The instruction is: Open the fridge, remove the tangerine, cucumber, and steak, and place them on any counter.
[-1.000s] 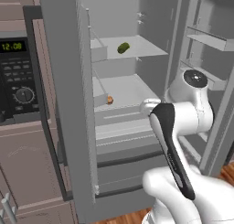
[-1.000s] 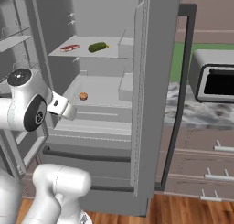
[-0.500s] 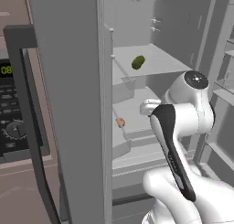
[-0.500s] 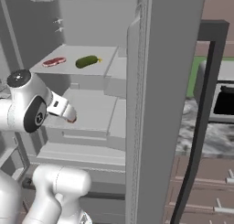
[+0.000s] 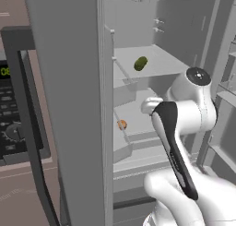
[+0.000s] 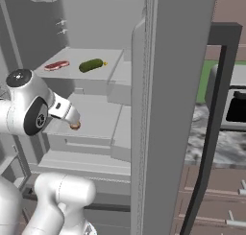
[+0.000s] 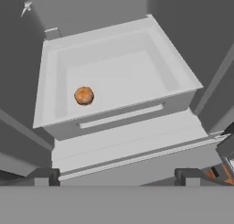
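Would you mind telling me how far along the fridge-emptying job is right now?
Done: the fridge stands open. In hand: nothing yet; the open gripper points at the tangerine in its tray. Left: the tangerine, plus the cucumber and steak on the upper shelf, all go to the counter.

The oven's black control panel (image 5: 11,123), at the left edge of the left base view, carries a small green lit display (image 5: 4,72). Its digits are cut off by the picture's edge and too blurred to read with certainty. Small pale markings sit below it on the panel, too fine to make out. No other text, label or brand can be read.
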You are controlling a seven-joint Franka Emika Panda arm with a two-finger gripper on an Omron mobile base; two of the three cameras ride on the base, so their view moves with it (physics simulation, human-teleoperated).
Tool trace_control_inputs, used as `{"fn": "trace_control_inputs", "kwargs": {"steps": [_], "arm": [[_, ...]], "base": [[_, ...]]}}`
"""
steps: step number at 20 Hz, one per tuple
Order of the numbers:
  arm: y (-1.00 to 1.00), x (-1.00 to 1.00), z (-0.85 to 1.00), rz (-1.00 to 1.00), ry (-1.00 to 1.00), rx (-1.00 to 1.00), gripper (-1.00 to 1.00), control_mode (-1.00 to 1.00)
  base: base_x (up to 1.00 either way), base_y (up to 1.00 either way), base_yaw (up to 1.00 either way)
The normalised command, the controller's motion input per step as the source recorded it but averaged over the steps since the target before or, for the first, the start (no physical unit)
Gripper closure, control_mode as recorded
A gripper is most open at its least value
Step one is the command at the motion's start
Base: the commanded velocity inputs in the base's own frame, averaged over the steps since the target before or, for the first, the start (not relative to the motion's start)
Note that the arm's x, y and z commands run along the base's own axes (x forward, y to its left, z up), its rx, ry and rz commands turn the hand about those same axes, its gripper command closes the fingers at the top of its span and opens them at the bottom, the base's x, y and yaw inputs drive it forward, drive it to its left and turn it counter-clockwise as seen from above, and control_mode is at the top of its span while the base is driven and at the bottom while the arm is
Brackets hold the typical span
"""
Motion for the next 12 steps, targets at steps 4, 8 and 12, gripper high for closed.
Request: {"fn": "trace_control_inputs", "kwargs": {"steps": [4,8,12], "arm": [[0.0,-0.16,0.83,0.0,-0.15,0.0,-1.0,-1.0],[0.0,0.2,0.98,0.0,-0.08,0.0,-1.0,-1.0],[0.01,0.68,0.78,-0.01,-0.01,0.0,-1.0,-1.0]], "base": [[0.0,0.0,0.0],[0.0,0.0,0.0],[0.0,0.0,0.0]]}}
